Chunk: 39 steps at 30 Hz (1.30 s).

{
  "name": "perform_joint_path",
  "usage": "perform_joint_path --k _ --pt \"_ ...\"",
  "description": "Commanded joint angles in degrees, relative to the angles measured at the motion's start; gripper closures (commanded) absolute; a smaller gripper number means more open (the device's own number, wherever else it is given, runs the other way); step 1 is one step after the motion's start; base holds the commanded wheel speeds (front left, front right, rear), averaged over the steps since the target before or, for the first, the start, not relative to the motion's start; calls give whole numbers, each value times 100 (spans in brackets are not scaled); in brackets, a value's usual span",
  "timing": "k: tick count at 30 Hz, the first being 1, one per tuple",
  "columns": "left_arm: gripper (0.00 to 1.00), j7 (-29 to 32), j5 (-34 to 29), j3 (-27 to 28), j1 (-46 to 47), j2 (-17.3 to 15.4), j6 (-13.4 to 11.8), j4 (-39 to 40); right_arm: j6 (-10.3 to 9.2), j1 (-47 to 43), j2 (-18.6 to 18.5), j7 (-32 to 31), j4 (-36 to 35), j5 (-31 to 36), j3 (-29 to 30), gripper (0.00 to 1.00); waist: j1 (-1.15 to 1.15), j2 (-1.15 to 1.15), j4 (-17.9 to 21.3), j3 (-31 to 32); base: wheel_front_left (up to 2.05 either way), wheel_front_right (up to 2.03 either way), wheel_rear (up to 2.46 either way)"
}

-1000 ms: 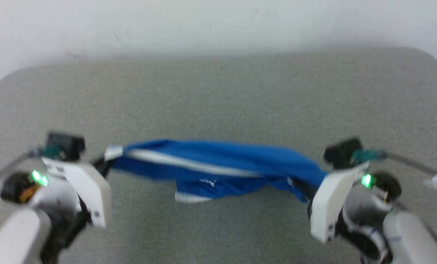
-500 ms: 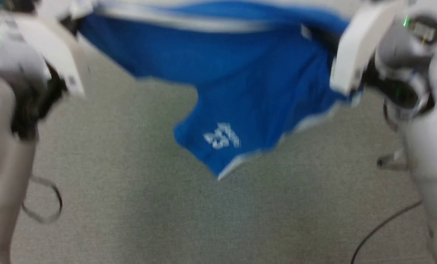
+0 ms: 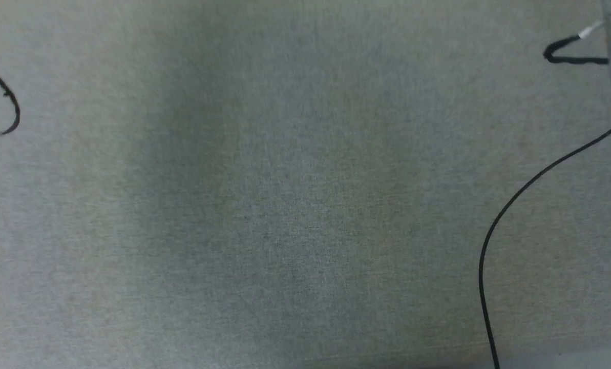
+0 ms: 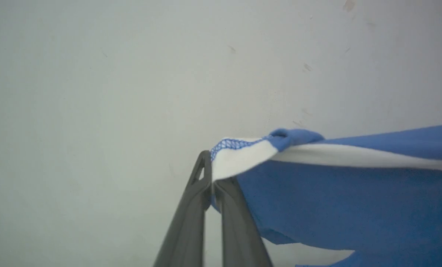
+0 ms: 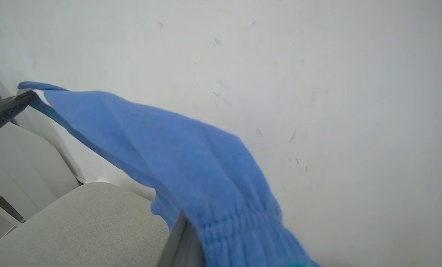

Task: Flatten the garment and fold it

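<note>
The garment (image 4: 335,193), blue shorts with a white stripe (image 4: 354,157), hangs in the air in front of a white wall. My left gripper (image 4: 210,174) is shut on its white-hemmed corner, and the cloth stretches off to the right in the left wrist view. In the right wrist view the garment (image 5: 191,163) drapes over my right gripper (image 5: 200,241), its gathered elastic band bunched at the fingers and hiding most of them; one finger (image 5: 178,241) peeks out. The cloth runs taut to the left gripper's fingertips (image 5: 6,107) at that view's left edge.
The grey padded table (image 3: 305,205) spreads below, and its rounded corner (image 5: 76,222) lies under the hanging cloth. A black cable (image 3: 515,205) curves along the right, a cable loop (image 3: 8,107) sits at the left edge. The white wall (image 5: 335,92) stands close behind.
Both grippers have lifted the shorts, held stretched between them, up off the table. The head view has shifted a lot, and shorts and grippers have passed out of its top.
</note>
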<state>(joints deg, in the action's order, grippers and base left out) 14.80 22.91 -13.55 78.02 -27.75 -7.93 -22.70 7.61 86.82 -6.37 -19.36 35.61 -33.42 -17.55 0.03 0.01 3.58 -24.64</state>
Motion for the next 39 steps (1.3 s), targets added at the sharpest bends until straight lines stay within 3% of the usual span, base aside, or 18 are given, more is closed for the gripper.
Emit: perform_joint_path --k 1,10,16,21,30,39 --pt "100 -60 -40 44 43 13 -66 -73 -12 44 14 78 77 40 -13 100 -3 -1 95 -803 0 0 0" --pt "100 -615 134 40 -97 361 -43 -871 -12 202 247 972 1131 -52 -697 100 -3 -1 51 -1122 0 0 0" --pt "100 -962 327 12 -857 562 64 -1259 -12 -545 219 1387 1375 -438 -1303 100 -3 -1 -45 -834 0 0 0" --pt "100 -1338 406 -57 -1921 631 125 -1314 -12 -1589 80 1856 1277 -861 -1662 100 -3 -1 -133 -238 0 0 0" --pt "100 -1797 673 150 -4731 385 -127 -28 -12 -3764 -236 2347 335 -1356 -2347 100 -3 -1 -142 1111 0 0 0" --pt "100 -1406 710 439 -7721 -34 -1021 2463 -12 -5905 -574 2118 -890 -1106 -2305 100 -3 -1 -178 2031 0 0 0"
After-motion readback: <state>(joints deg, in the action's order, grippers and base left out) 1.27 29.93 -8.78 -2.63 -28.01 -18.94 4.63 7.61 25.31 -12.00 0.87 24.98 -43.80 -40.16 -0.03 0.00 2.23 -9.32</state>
